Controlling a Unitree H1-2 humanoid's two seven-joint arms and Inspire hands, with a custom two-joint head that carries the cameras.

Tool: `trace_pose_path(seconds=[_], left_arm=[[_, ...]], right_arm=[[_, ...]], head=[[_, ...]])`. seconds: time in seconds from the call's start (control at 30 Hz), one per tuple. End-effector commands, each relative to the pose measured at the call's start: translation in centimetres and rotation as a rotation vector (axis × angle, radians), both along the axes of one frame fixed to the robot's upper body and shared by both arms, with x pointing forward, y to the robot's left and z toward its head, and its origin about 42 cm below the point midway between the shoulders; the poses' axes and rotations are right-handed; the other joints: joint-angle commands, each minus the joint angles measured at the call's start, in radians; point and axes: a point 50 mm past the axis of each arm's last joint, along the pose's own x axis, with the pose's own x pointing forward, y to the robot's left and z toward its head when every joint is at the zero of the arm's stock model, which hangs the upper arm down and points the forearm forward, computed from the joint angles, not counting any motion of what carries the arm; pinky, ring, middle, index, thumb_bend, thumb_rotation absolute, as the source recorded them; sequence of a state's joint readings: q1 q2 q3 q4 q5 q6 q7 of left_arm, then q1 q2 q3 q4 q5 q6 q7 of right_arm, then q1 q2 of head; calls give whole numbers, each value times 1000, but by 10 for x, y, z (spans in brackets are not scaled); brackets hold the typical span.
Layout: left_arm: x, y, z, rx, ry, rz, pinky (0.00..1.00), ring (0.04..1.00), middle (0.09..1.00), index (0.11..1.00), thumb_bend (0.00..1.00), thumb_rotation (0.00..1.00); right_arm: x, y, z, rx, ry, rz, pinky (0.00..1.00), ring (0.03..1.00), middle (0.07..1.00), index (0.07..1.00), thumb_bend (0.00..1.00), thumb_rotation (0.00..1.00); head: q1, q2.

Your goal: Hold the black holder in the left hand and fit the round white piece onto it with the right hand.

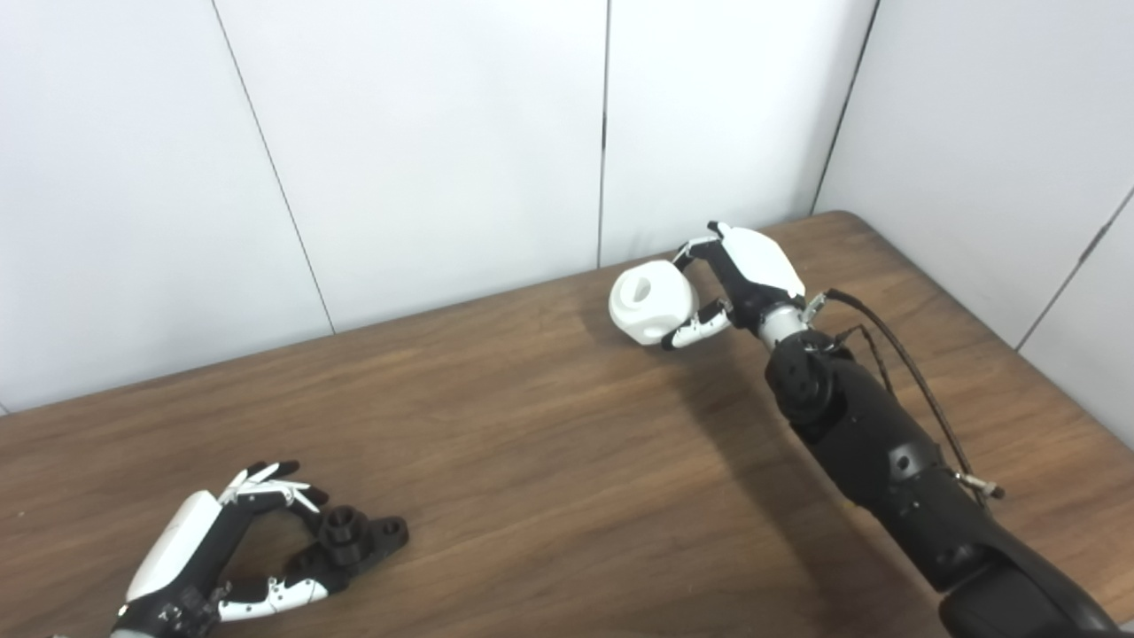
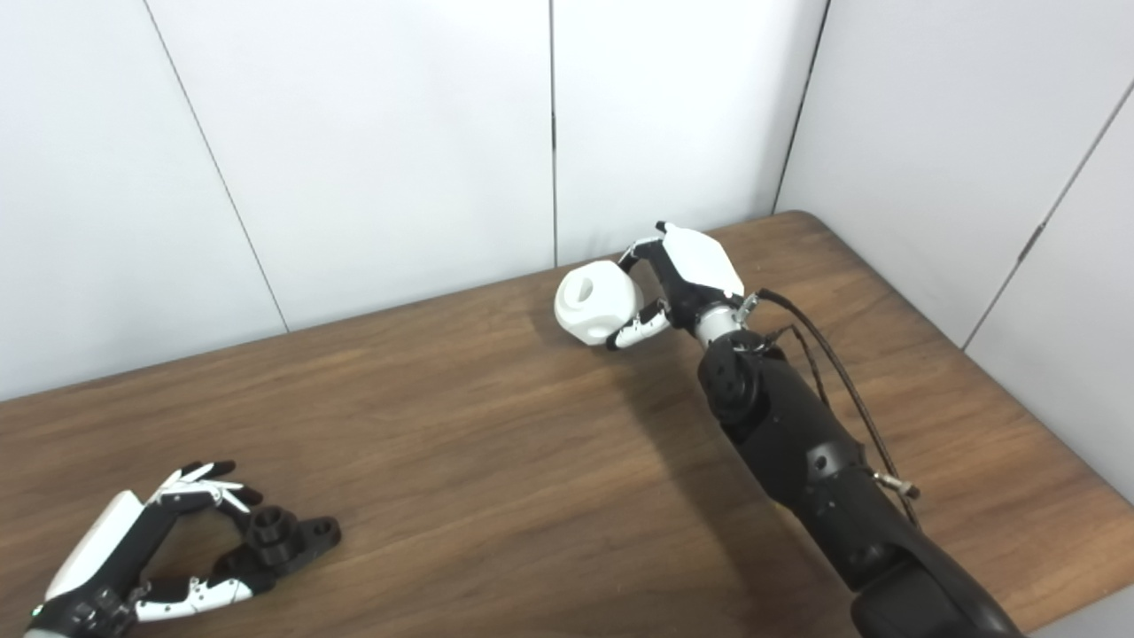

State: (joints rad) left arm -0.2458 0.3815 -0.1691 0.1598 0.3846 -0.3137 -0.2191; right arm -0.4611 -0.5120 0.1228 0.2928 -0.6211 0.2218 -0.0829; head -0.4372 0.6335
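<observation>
The black holder (image 1: 354, 539) lies on the wooden table (image 1: 532, 461) at the near left, with a short round post standing up from it. My left hand (image 1: 226, 549) curls around its left end, fingers above and thumb below, touching it; the holder still rests on the table. The round white piece (image 1: 648, 301), a ball-like part with an opening on top, is at the far middle. My right hand (image 1: 740, 283) is shut on it from the right, fingers behind and thumb in front. It also shows in the right eye view (image 2: 595, 301).
White wall panels (image 1: 443, 133) stand close behind the table's far edge. The table's rounded far right corner (image 1: 842, 217) is just behind my right hand. A black cable (image 1: 895, 354) runs along my right forearm.
</observation>
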Motion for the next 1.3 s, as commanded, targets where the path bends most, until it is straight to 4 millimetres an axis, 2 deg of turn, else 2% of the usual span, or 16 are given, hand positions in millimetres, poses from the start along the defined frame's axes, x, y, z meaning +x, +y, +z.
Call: trace_pose_path(seconds=[0.0,0.17,0.43,0.6,0.93,1.27], left_arm=[[9,0,19,-12,-62,-9,1000,918,719,482,518,42],[9,-1,20,-8,-60,-7,1000,918,719,482,518,41],[9,1,21,-13,-66,-5,1000,919,718,482,519,42],[10,3,23,-5,-72,-6,1000,918,718,482,519,42],[12,8,26,-12,-78,-8,1000,924,718,482,519,42],[13,8,24,-11,-65,-4,1000,928,719,482,519,42]], right_arm=[[6,-5,31,-23,-94,11,1000,968,808,486,519,156],[5,-1,27,14,-85,24,1000,973,812,486,519,156],[4,7,5,34,-27,49,1000,960,804,485,522,157],[0,14,-9,68,10,56,1000,962,800,485,522,155],[-14,26,-32,29,102,70,1000,949,786,482,523,159],[-17,35,-34,-7,80,77,1000,950,780,483,523,158]], head=[[-1,0],[0,0],[6,7],[4,12],[5,30],[18,25]])
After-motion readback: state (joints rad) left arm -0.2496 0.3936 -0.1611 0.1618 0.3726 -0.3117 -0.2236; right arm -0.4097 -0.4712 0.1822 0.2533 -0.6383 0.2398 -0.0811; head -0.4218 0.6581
